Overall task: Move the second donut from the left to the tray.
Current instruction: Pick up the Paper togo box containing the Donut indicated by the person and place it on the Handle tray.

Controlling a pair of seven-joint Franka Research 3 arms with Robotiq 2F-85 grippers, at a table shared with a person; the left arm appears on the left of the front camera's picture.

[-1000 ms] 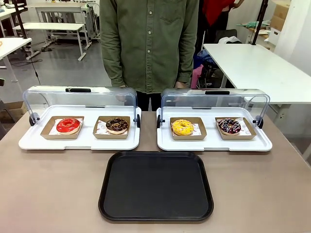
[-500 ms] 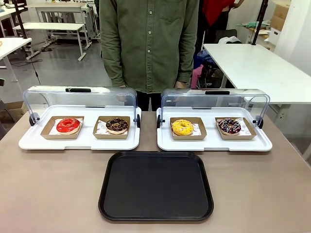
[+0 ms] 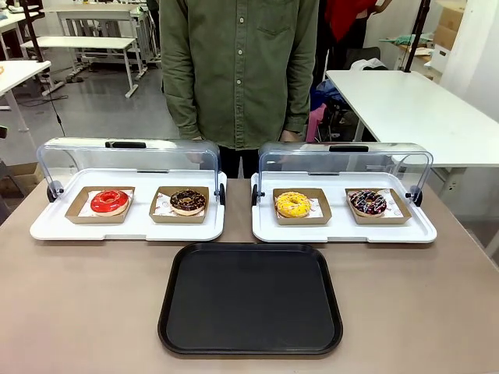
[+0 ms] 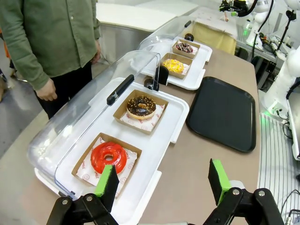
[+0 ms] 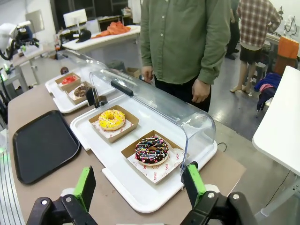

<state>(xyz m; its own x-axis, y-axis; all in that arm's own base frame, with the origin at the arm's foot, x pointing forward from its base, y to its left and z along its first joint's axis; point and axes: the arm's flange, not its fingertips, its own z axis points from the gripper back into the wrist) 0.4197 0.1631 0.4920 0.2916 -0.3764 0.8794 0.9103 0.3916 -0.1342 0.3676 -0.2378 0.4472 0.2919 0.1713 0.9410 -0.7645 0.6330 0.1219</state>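
The left gripper (image 4: 164, 180) gapes wide and holds nothing. The dark chocolate-glazed ring donut with pale sprinkles (image 3: 188, 201) sits in a brown cardboard dish (image 3: 179, 219) on the left white lidded tray (image 3: 125, 231), just behind the flat black plastic tray (image 3: 249, 300). The right gripper (image 5: 139, 183) is likewise spread apart, holding nothing.

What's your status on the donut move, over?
Left gripper, right gripper open, empty. Second donut from the left in its dish, lid raised, untouched. Tray ahead, path unobstructed.

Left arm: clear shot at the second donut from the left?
Probably yes: the clear lid is swung back, the second donut from the left sits exposed in its dish, left claw open.
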